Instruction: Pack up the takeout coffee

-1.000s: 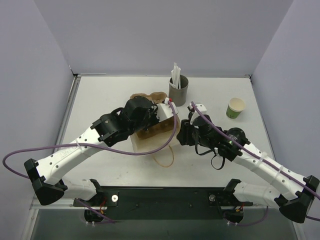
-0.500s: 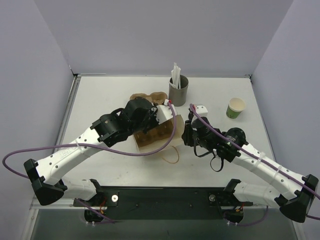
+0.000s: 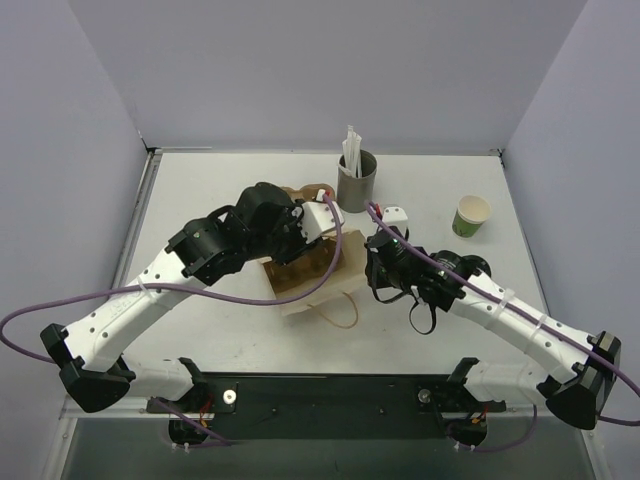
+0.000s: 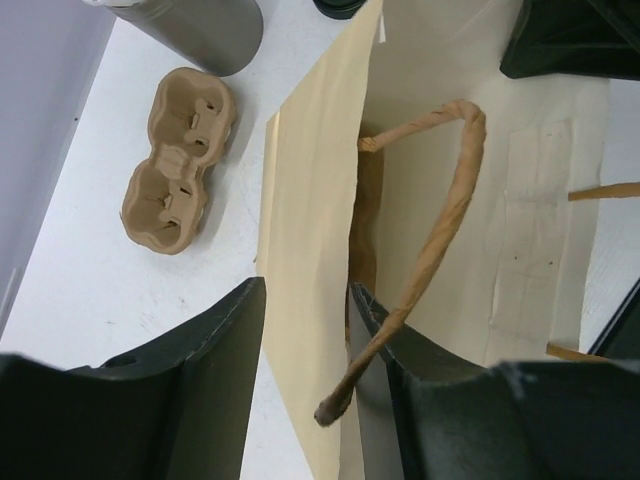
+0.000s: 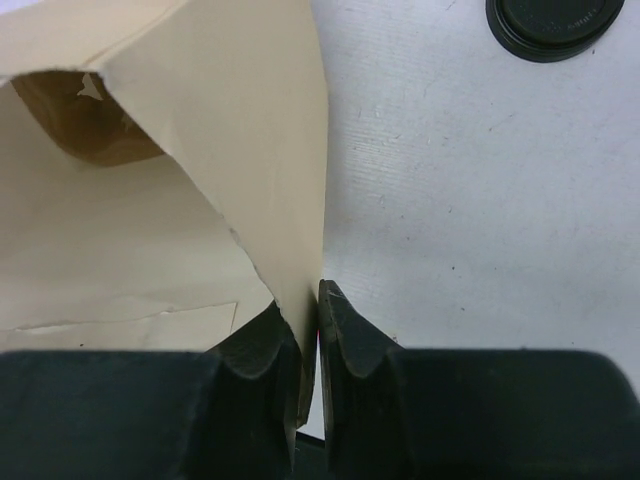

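Note:
The takeout coffee's green paper cup point(image 3: 471, 215) stands at the right of the table, close behind the right arm. Its round black lid point(image 5: 555, 25) lies flat on the table beyond the right gripper. A tan paper bag point(image 3: 318, 278) lies in the middle with its mouth open. My left gripper point(image 4: 305, 330) is open and straddles one bag wall point(image 4: 310, 200), with the bag's twisted handle point(image 4: 440, 230) beside its right finger. My right gripper point(image 5: 318, 320) is shut on the bag's other side wall point(image 5: 260, 130).
A grey cup with white straws point(image 3: 356, 178) stands behind the bag. A brown pulp cup carrier point(image 4: 180, 160) lies beside the bag at the back left, partly under the left arm in the top view. The table's back edge meets the wall.
The left gripper has opened off the bag wall and shifted slightly toward the front. The right gripper has closed on the bag's right wall. The bag's mouth has spread.

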Robot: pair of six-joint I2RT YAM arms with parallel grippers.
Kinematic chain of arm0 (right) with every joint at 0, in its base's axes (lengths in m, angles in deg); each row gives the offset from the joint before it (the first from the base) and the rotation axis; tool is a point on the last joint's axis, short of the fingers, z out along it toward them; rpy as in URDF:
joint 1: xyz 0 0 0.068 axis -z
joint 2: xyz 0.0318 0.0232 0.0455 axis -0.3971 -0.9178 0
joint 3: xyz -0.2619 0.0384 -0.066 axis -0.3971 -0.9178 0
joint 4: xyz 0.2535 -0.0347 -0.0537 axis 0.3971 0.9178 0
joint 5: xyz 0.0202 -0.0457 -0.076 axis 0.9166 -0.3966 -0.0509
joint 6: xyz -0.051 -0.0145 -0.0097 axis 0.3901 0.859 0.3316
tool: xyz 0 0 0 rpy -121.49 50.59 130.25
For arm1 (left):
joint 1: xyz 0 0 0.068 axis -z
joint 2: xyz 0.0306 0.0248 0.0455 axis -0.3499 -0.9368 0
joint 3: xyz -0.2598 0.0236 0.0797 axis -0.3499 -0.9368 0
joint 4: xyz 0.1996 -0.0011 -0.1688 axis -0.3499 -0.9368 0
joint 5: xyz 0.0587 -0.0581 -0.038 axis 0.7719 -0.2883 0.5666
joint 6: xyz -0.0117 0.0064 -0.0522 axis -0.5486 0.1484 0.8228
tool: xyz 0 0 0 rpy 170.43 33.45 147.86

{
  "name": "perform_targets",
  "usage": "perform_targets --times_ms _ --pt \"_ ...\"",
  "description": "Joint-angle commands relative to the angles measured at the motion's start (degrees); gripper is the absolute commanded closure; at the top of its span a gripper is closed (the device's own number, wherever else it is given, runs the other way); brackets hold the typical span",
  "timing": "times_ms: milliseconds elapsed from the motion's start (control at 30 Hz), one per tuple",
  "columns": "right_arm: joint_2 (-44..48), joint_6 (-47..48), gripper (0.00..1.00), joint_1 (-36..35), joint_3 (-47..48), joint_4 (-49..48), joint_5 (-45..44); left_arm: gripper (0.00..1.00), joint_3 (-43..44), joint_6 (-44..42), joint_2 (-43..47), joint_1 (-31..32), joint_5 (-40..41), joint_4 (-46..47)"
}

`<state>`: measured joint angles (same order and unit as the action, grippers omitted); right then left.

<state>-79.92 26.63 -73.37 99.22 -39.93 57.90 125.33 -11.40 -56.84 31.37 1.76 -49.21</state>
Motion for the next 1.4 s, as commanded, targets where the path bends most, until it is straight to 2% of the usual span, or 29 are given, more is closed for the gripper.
perform_targets --times_ms 0,133,367,567,733,833,900,967,1233,1367 --pt "-1.61 -1.96 0.94 -0.21 4.05 3.73 -3.73 0.51 3.66 1.00 0.76 -0.97 -6.10 -4.85" --pt "-2.84 -3.10 0.96 -0.30 5.81 5.31 -4.25 0.50 4.54 1.26 0.23 -1.05 -7.52 -8.20" --pt "-3.89 -3.72 0.96 -0.30 6.43 5.84 -4.43 0.50 1.64 1.17 0.85 -0.97 -3.84 -7.59" --pt "-3.72 -4.15 0.96 -0.21 6.17 5.93 -4.60 0.50 -1.52 1.17 1.20 -1.06 -2.25 -5.66" --pt "-3.37 -4.94 0.96 -0.21 5.55 5.85 -4.61 0.54 -5.38 1.35 2.69 -0.97 0.12 -0.74" --pt "-3.37 -5.30 0.97 -0.30 4.85 5.84 -4.69 0.68 -7.67 0.91 3.66 -0.44 1.71 2.08" --pt "-3.19 -5.65 0.97 -0.21 4.50 5.67 -4.78 0.90 -8.55 0.56 3.83 0.00 2.23 3.13" --pt "-3.10 -5.91 0.97 -0.30 4.23 5.58 -4.69 1.00 -10.65 0.38 4.89 0.88 4.07 4.45" --pt "-2.40 -6.88 0.96 -0.30 2.21 3.56 -4.60 1.00 -22.17 -1.63 12.87 3.69 9.87 18.41" --pt "-1.79 -6.88 0.86 -0.12 2.38 2.59 -3.99 1.00 -23.94 -1.99 13.33 5.45 14.44 21.24"
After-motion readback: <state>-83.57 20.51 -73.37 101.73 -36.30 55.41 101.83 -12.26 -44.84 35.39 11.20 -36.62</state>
